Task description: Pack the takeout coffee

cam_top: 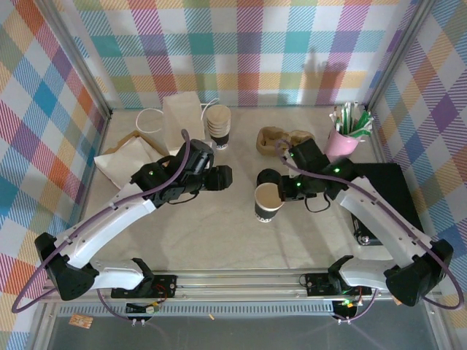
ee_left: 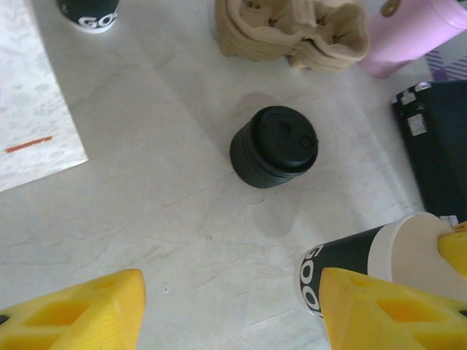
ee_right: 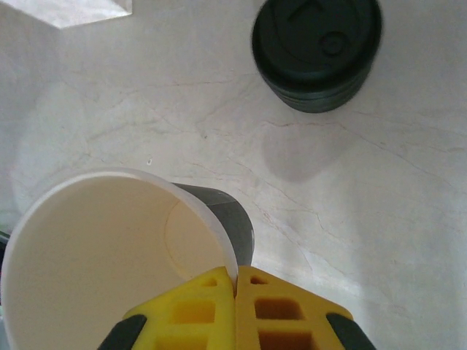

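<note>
From above, you are looking at the paper cup [cam_top: 268, 201] held in the air above mid-table, lidless, with the right gripper [cam_top: 284, 191] pinching its rim. The lid stack [cam_top: 268, 177] is sitting just behind it. On the left wrist, your free left gripper [ee_left: 233, 313] is hanging spread, with the lids straight ahead and open table around them. On the right wrist, the fingers [ee_right: 197, 306] are clamping the cup's wall.

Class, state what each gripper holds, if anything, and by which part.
The right gripper pinches the lidless paper cup by its rim; the left gripper holds nothing.
</note>
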Controlling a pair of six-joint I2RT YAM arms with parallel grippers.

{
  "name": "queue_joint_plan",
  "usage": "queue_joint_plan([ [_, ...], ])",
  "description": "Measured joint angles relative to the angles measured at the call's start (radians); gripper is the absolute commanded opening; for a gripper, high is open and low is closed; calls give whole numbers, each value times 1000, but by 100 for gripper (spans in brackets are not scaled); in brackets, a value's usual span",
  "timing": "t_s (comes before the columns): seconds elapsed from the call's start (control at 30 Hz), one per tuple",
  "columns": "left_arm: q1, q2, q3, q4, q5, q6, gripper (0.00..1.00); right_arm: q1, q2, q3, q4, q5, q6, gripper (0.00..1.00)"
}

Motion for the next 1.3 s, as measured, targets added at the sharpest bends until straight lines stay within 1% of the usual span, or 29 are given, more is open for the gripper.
queue_joint_plan([
  [0.2, 0, -3, -35, -27, -11, -14, 64, 68, 77, -33, 140, 19, -37, 0],
  [0.43, 0, -19, -88, -26, -23, -29, 63, 104, 188, -33, 243, 43, -82, 0],
  [0.63, 0, -77, -154, -27, -52, -61, 62, 118, 241, -33, 288, 56, -97, 0],
  [1.0, 0, -141, -188, -53, -102, -96, 61, 180, 367, -29, 352, 37, -122, 0],
  [1.2, 0, -157, -221, -71, -119, -100, 61, 200, 406, 0, 368, 31, -146, 4],
  [1.3, 0, -177, -239, -71, -127, -103, 61, 206, 414, 5, 374, 29, -156, 8],
])
